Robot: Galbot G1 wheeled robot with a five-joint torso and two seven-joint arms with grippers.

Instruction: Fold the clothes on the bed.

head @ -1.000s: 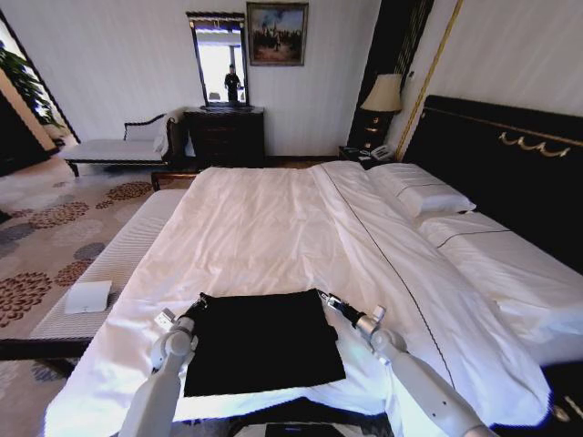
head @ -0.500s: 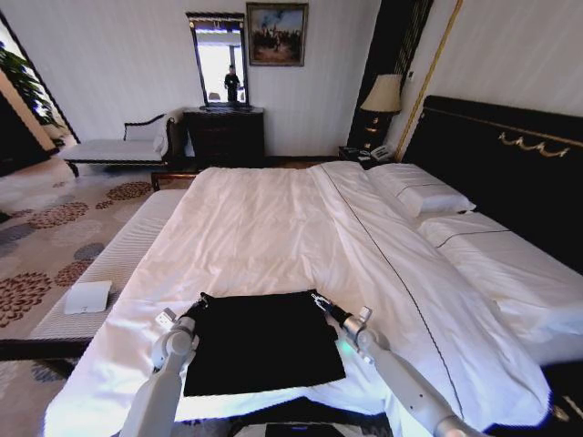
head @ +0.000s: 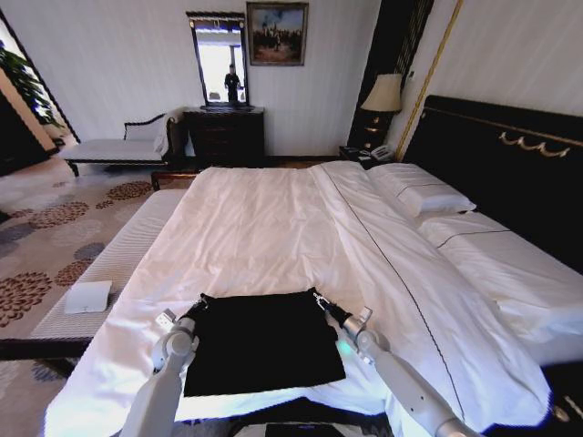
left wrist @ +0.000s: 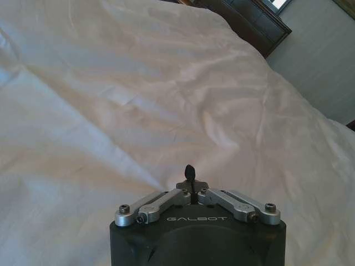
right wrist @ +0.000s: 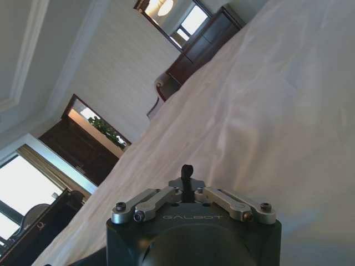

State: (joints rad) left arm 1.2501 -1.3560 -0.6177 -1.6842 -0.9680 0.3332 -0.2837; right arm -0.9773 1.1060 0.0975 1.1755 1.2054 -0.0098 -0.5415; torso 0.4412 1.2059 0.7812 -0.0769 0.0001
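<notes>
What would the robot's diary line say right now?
left gripper: shut on T-shirt far corner | right gripper: shut on other far corner | bed

The one word I can make out anywhere is "GALBOT", in pale capitals on the black housing of each wrist, just behind the linkage bars that run to the fingers. It stands on the left gripper (left wrist: 190, 173), right below its closed fingertips as the left wrist camera sees them, and again on the right gripper (right wrist: 187, 170) in the same spot behind its pinched-together fingers. The black T-shirt (head: 262, 341) between the two grippers shows me only plain dark cloth, with no lettering readable on it.
</notes>
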